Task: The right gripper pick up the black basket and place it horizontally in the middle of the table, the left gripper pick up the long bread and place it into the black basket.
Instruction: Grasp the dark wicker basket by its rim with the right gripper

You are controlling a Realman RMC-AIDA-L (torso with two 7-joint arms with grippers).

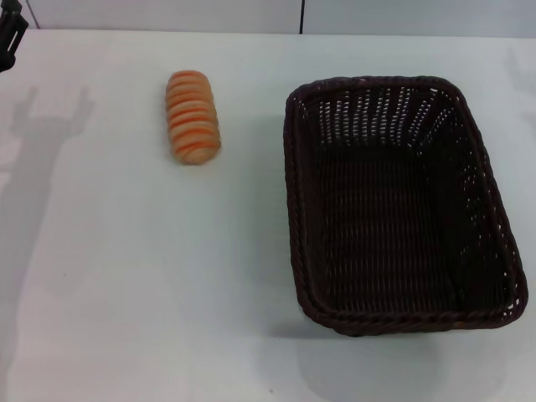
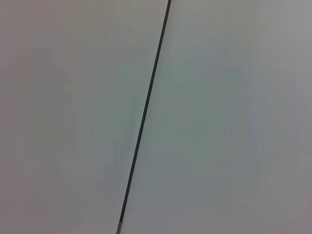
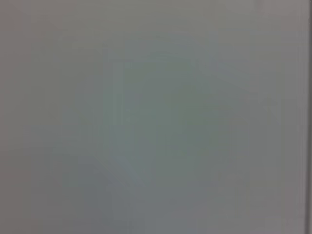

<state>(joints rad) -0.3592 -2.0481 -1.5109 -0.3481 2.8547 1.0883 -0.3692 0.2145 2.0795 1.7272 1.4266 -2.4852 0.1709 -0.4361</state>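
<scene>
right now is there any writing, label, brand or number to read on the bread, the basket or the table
None: no text can be read in any view.
The long bread bears only orange-brown stripes.
The black basket is plain woven wicker, no tag showing.
The table is blank white.
Both wrist views show only plain grey surface.

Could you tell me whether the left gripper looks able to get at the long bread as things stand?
Probably yes: the long bread lies alone on the table, apart from the black basket, nothing over it. The left gripper itself is barely in view.
</scene>
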